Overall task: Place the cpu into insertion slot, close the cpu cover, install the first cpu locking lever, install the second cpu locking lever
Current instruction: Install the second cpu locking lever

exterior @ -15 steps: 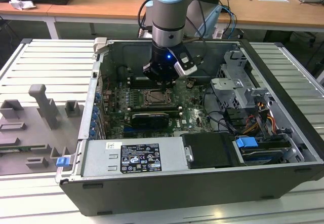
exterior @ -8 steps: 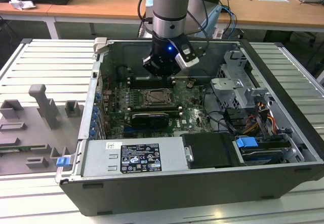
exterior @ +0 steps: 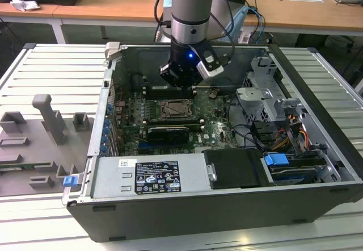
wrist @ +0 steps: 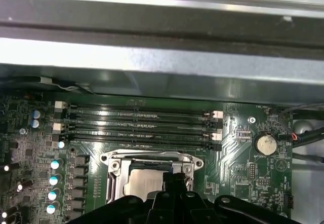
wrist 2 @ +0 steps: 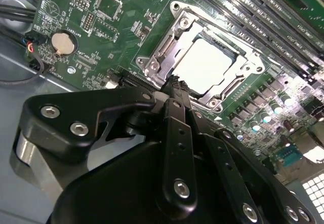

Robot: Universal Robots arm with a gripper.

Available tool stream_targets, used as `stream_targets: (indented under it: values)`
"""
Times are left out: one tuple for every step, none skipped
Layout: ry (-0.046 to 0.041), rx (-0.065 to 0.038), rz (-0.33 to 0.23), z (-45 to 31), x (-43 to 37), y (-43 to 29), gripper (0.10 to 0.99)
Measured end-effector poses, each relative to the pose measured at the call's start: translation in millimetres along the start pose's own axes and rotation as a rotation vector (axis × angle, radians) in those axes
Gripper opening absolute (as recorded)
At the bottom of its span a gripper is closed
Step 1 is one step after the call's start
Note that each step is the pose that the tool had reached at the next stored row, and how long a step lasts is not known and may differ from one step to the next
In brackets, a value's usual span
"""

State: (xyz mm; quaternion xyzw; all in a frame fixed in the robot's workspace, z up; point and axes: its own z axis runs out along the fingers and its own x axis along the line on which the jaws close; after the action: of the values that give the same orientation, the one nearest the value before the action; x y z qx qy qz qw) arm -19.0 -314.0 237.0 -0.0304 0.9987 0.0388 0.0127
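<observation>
The cpu (wrist 2: 205, 64) lies seated in the insertion slot (wrist 2: 230, 89) on the green motherboard (wrist 2: 101, 16), its pale top showing through the cut-out of the cpu cover (wrist 2: 167, 46), which appears folded down around it. The end effector (wrist 2: 175, 82) hangs just above the socket's edge — fingers clenched together, grasping nothing, judged a posture suited to pressing rather than gripping. The memory slots (wrist: 142, 125) lie just beside the socket.
</observation>
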Motion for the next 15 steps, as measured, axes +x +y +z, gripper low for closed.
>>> stream_targets:
  values:
    - [0.0,0.0,0.0,0.0,0.0,-0.8,0.106]
    - [-0.0001,0.0,0.0,-0.1,0.1,-1.7,0.106]
    - [0.0,0.0,0.0,-0.1,0.1,-2.2,0.106]
    - [0.0,0.0,0.0,-0.2,0.1,-2.6,0.106]
    - [0.0,0.0,0.0,-0.2,0.2,-3.0,0.106]
    - [0.0,0.0,0.0,-0.2,0.2,-3.4,0.106]
    - [-0.0001,0.0,0.0,-0.3,0.2,-3.8,0.106]
    - [0.0,0.0,0.0,-0.3,0.2,-4.2,0.106]
    - [-0.0001,0.0,0.0,-0.4,0.3,-4.9,0.106]
    - [0.0,0.0,0.0,-0.4,0.3,-5.5,0.106]
    - [-0.0001,0.0,0.0,-0.5,0.4,-6.6,0.106]
    - [0.0,0.0,0.0,-0.5,0.4,-7.1,0.106]
    - [0.0,0.0,0.0,-0.6,0.4,-7.7,0.106]
    - [0.0,0.0,0.0,-0.6,0.5,-8.4,0.106]
    - [0.0,0.0,0.0,-0.7,0.5,-9.1,0.106]
